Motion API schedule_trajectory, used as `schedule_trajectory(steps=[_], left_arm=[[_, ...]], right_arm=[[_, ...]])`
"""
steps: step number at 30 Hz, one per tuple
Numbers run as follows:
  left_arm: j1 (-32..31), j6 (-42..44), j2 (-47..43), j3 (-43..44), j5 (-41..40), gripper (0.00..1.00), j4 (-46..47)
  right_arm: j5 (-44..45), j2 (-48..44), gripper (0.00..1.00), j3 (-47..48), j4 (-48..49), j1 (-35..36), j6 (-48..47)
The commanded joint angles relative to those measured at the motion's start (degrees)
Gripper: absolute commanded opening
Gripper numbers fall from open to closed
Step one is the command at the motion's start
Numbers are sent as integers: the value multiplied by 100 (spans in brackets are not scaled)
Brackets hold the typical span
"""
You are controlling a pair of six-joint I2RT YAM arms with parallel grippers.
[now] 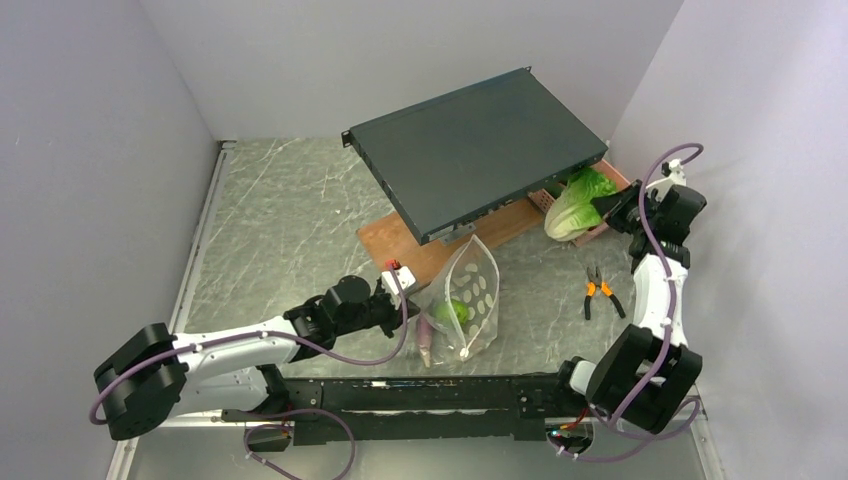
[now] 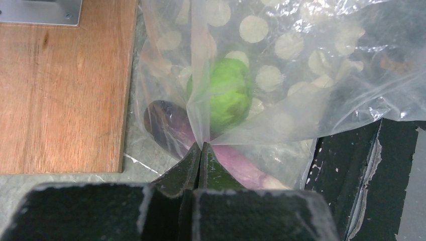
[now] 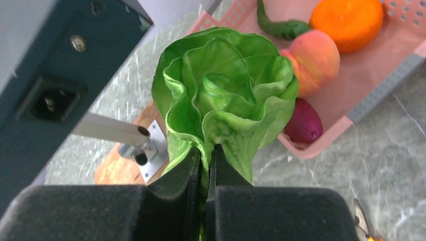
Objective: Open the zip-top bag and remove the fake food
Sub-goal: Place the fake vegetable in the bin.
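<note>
The clear zip-top bag [image 1: 467, 292] with pale dots stands near the table's front middle. My left gripper [image 1: 402, 303] is shut on a fold of the bag's film [image 2: 201, 115]. Inside it I see a round green piece [image 2: 227, 93] and a purple piece [image 2: 241, 163]. My right gripper [image 1: 612, 205] is shut on a leafy green lettuce [image 3: 226, 95] and holds it at the far right above the pink basket [image 3: 371, 85]. The basket holds an orange [image 3: 346, 17], a peach [image 3: 314, 57], a green pepper and a dark red piece.
A dark flat box [image 1: 475, 150] rests tilted on a wooden board [image 1: 400, 240] behind the bag. Orange-handled pliers [image 1: 598, 290] lie on the table to the right. Grey walls close in on three sides.
</note>
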Motion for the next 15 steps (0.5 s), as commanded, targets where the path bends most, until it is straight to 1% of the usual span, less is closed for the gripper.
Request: schedule_trajectory(steps=[1, 7, 15], left_arm=[[24, 14, 82, 282, 122, 0, 158], [28, -24, 161, 370, 69, 0, 120], [25, -152, 379, 511, 41, 0, 167]], right_arm=[[386, 336, 0, 546, 671, 179, 528], [821, 1049, 0, 989, 1150, 439, 828], [1063, 2041, 0, 1804, 1619, 822, 1010]])
